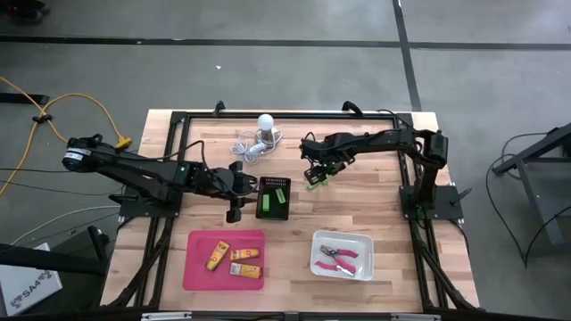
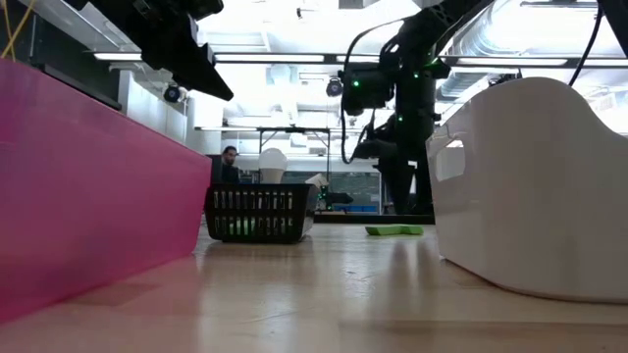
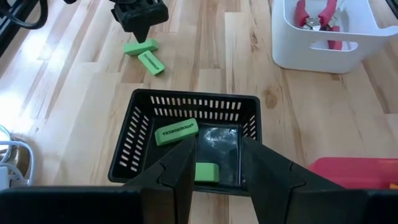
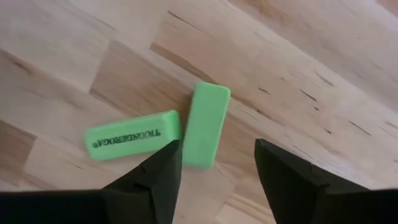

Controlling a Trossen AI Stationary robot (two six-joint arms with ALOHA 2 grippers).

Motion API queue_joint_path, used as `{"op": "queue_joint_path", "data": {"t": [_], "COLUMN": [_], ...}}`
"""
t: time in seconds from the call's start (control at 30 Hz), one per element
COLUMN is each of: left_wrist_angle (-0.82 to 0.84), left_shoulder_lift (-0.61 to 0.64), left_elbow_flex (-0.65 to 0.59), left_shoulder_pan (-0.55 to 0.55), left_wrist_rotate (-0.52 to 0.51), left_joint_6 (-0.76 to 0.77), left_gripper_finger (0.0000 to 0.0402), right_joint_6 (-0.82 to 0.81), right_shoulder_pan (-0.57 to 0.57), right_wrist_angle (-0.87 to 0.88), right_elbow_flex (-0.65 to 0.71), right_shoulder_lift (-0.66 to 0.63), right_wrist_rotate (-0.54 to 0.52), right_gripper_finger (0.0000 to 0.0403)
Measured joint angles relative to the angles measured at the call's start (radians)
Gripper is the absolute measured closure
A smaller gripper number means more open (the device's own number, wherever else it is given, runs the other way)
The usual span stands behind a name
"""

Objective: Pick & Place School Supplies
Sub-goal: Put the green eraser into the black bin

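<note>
Two green erasers [image 4: 155, 138] lie flat on the bare wood, touching end to side in an L, one with dark lettering along its face. Right above them hangs the right gripper [image 4: 217, 163], jaws parted, nothing held, one finger over the lettered eraser's end. From overhead that gripper [image 1: 314, 171] sits near the table's middle, just right of the black basket [image 1: 274, 198].

Into the basket: two more green erasers inside, one lettered piece [image 3: 176, 132] lying against the wall and one of the same size on the floor. The left gripper [image 3: 214, 180] hovers over the basket's near edge, fingers apart, empty between them.

Further out, the pink tray [image 1: 198, 267] at the front left carries three yellow-orange pieces [image 1: 234, 259], lying loosely together. To the right, the white bin [image 1: 361, 242] holds the pink-handled pliers [image 1: 339, 259].

At the back of the table, a white bulb [image 1: 265, 123] stands with its pale cord [image 1: 247, 144] coiled beside it. In the low view a person [image 2: 229, 164] shows far off, behind the basket.
</note>
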State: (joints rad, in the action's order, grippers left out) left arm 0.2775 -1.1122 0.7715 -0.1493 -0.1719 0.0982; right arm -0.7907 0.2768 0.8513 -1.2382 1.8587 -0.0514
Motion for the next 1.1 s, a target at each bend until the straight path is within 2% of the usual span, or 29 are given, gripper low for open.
{"op": "queue_joint_path", "data": {"t": [0.37,1.1], "left_wrist_angle": [0.000,-0.001], "left_shoulder_lift": [0.000,0.000], "left_elbow_flex": [0.000,0.000], "left_shoulder_pan": [0.000,0.000], "left_wrist_rotate": [0.000,-0.001], "left_joint_6": [0.004,0.007], "left_gripper_finger": [0.0277,0.0277], "right_joint_6": [-0.028,-0.033], "right_shoulder_pan": [0.009,0.027], "right_wrist_angle": [-0.087,-0.108], "right_elbow_flex": [0.002,0.002], "right_shoulder_lift": [0.000,0.077], "right_wrist_rotate": [-0.001,0.000], "right_gripper_finger": [0.0208,0.0208]}}
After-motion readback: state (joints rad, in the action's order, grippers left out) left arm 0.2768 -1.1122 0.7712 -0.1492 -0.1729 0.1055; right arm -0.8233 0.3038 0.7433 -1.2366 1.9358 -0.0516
